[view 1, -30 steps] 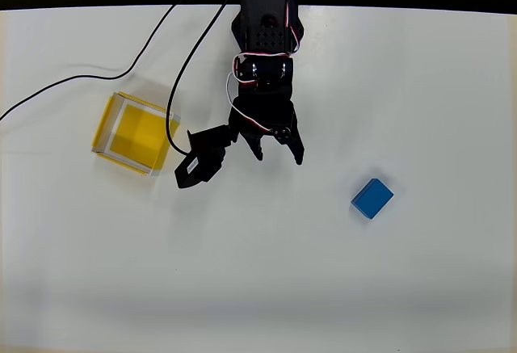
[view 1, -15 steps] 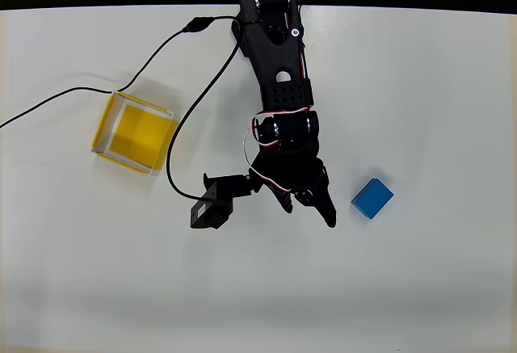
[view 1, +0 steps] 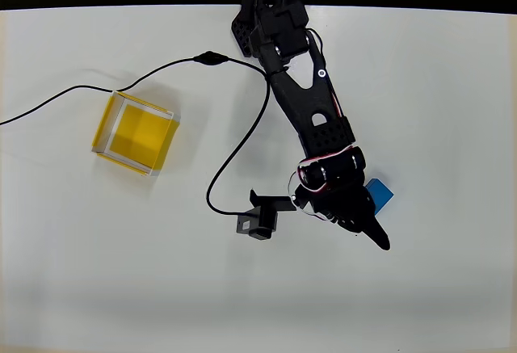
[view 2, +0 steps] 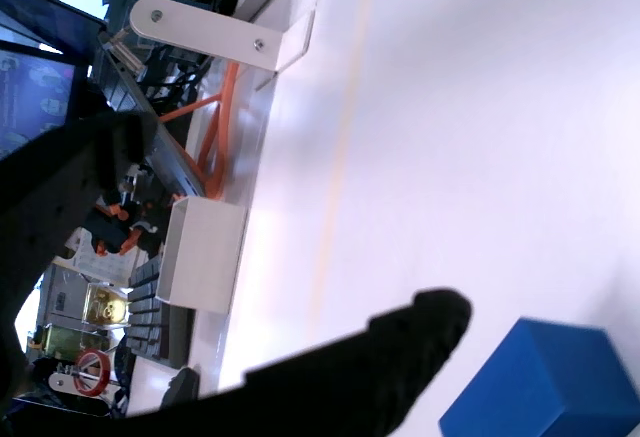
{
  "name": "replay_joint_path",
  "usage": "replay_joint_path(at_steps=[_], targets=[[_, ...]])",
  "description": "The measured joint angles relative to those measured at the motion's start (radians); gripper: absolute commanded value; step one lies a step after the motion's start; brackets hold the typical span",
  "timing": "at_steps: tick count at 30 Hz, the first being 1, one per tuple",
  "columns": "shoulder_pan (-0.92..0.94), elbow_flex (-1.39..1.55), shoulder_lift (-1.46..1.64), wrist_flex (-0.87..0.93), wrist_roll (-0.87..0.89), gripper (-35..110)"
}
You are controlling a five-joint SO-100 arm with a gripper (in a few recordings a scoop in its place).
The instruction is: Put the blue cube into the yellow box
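In the overhead view the black arm (view 1: pixel 311 111) reached from the far edge of the white tabletop (view 1: pixel 452 86) out toward its right half. Its gripper (view 1: pixel 367 224) sat well above the surface, one dark finger (view 1: pixel 376 234) pointing toward the near right corner. The blue cube (view 1: pixel 381 193) lay on the right half of the tabletop, partly hidden by the wrist and below the gripper's body on its right side. Whether the jaws were spread or closed could not be told from above. In the wrist view a dark finger (view 2: pixel 390 357) crossed the lower frame, with the blue cube (view 2: pixel 545 382) just beside its tip, resting on the white surface and not clamped. The yellow box (view 1: pixel 134 133) stood near the left edge of the tabletop, well apart from the cube, open side up. A black cable (view 1: pixel 161 74) ran from the left edge past the box's far corner to the arm.
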Motion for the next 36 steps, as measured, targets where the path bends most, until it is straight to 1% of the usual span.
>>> replay_joint_path(at_steps=[6, 11, 19, 32, 36], targets=[[-0.046, -0.081, -0.106, 0.121, 0.087, 54], [-0.061, -0.118, -0.216, 0.179, 0.109, 54], [-0.101, -0.227, -0.376, 0.176, 0.126, 53], [-0.193, -0.324, -0.525, 0.170, 0.179, 52], [-0.201, -0.351, -0.563, 0.167, 0.181, 48]])
